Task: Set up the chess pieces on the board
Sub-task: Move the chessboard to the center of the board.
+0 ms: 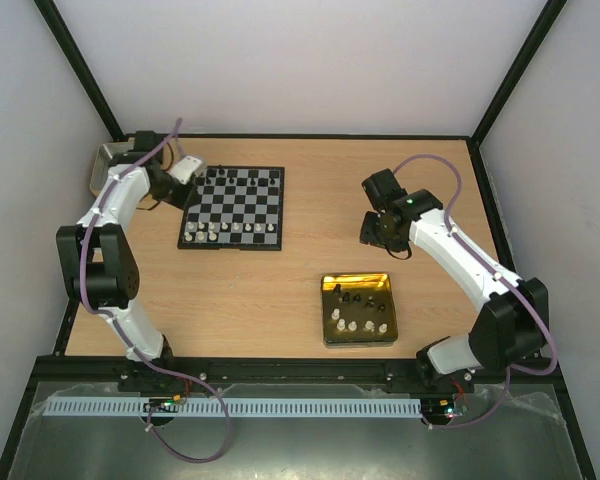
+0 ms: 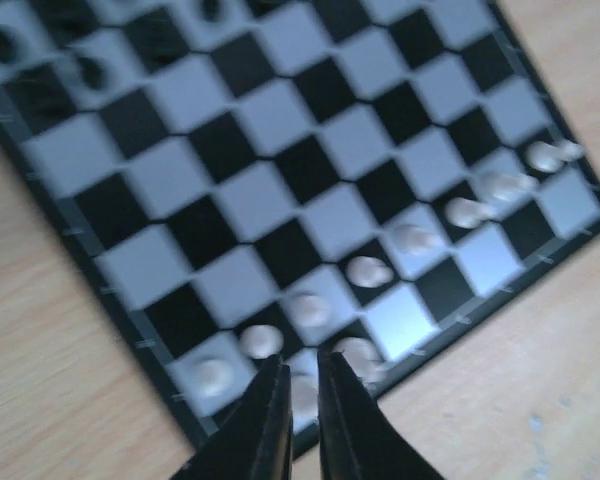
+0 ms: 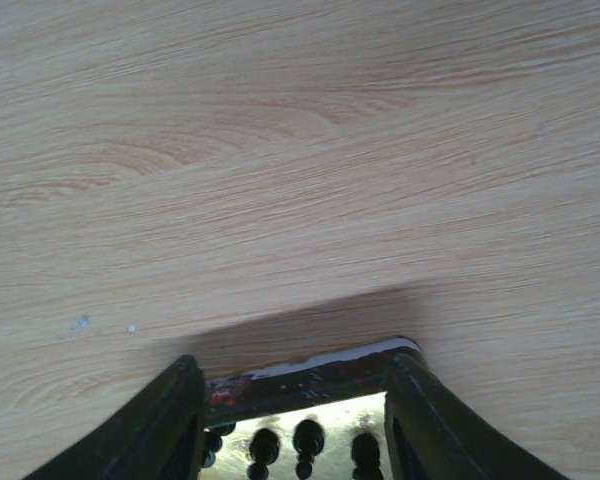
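Two tools, two different hazards. The left tool (image 2: 300,368) hangs at the board's (image 2: 280,160) left side, well behind the white row. Its fingers are drawn almost together, with only a thin slit between them. A pale blur shows in that slit, and I cannot tell whether it is a pinched piece or one standing behind. The white pieces (image 2: 368,271) crowd the board's near edge well in front of those fingers and far below them. Any sideways drift would pass clear above them, but so tiny a figure could squirt from a pinch and roll off the board.

The right tool (image 3: 295,360), well to the right of the board, has its fingers spread wide with nothing between them. It hangs above bare table beyond the far rim of the gold tray (image 1: 325,310), where black pieces (image 3: 308,435) wait. Coming down here, it could strike the bare table.

A few dark figures (image 1: 220,173) stand along the board's far edge. The table (image 3: 280,150) is smooth pale wood. White walls (image 1: 300,60) stand close to the left of the board, and also beyond it and to its right.
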{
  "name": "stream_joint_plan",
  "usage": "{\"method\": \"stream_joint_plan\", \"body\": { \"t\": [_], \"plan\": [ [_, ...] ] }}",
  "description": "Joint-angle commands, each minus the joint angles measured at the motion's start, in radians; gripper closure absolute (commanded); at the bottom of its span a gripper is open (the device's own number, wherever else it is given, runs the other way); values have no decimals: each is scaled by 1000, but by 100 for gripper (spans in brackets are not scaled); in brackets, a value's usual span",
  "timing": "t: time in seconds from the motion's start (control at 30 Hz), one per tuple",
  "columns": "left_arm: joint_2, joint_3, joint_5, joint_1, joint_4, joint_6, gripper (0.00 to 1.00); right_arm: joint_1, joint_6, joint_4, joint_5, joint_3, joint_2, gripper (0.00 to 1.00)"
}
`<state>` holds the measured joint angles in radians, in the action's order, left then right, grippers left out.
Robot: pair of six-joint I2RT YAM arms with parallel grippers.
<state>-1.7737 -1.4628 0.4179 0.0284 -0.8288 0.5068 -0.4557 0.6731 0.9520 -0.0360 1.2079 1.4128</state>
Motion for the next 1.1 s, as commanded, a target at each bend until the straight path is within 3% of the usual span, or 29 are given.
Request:
{"method": "stream_joint_plan", "body": {
  "t": [0.0,0.13,0.47,0.77,1.07],
  "plan": [
    [-76,-88,-94,63,57,-43,92,2,-26,-35,-16,35,68,57],
    [-152,-137,-150,92,128,-91,98,2,-29,-69,-49,93,162,67],
    [-299,-163,-334,103,270,-151,98,2,-69,-75,-97,358,448,97],
    [-459,-283,-389,106,303,-199,98,2,-94,-63,-145,578,669,98],
    [-577,-409,-279,110,227,-238,98,2,-72,-93,-235,796,897,98]
  ]
}}
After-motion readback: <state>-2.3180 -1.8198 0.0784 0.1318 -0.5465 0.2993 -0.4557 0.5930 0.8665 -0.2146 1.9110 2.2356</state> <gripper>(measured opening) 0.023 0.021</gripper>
